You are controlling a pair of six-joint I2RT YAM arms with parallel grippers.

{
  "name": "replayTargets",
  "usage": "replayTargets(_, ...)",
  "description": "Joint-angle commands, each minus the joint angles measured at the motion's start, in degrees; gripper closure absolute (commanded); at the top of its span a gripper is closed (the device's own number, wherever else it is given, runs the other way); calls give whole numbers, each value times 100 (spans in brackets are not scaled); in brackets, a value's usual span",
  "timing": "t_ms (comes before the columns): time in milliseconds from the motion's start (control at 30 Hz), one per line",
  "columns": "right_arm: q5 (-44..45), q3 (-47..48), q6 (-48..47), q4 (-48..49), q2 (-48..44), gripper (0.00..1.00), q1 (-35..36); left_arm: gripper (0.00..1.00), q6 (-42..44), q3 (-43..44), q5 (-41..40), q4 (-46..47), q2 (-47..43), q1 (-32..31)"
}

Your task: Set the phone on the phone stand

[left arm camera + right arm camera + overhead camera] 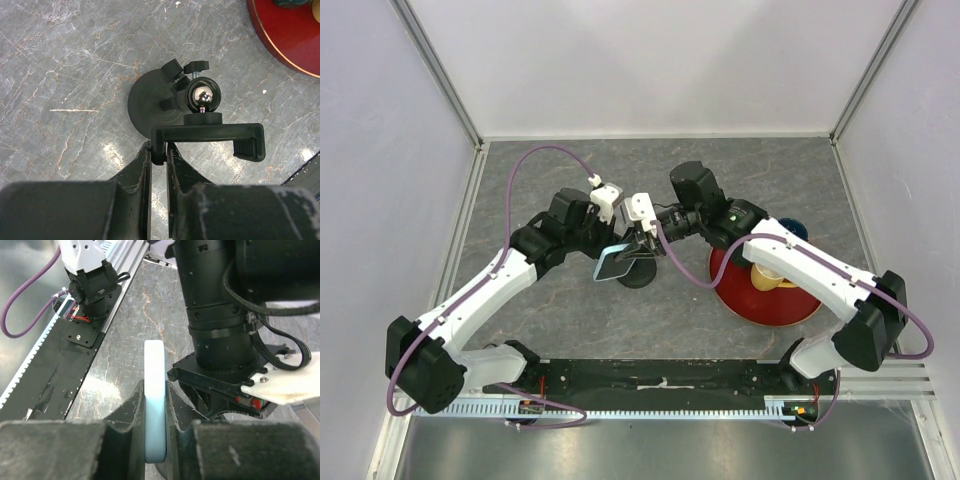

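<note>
At the middle of the counter point(570, 320), the left hand point(159, 150) pinches the clamp of the phone stand point(150, 102). The right hand point(155, 387) pinches the phone point(154, 355) edge-on beside it, its screen visible from above.

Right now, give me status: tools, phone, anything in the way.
Left tool shut on clamp arm of the phone stand. Right tool shut on the phone, not yet in the clamp. Red plate beside the stand, not touching.
</note>
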Motion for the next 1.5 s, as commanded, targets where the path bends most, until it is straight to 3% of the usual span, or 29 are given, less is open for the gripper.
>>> replayTargets(0,-675,436,-1302,-513,21,100,-3,98,46,202,456,24,72,-56)
replayTargets(167,-569,541,-1426,-619,206,100,6,98,152,211,596,6,73,-47)
replayTargets(400,-631,1322,-2015,-1858,856,100,-82,98,512,185,1062,-29,-50,-47)
replayTargets(867,-1263,1648,-2331,-2044,1287,100,-424,98,723,79,1326,23,-121,-47)
replayTargets(1467,-1308,2061,-2261,-2149,1727,100,-521,98,741,53,1466,59,-86,-47)
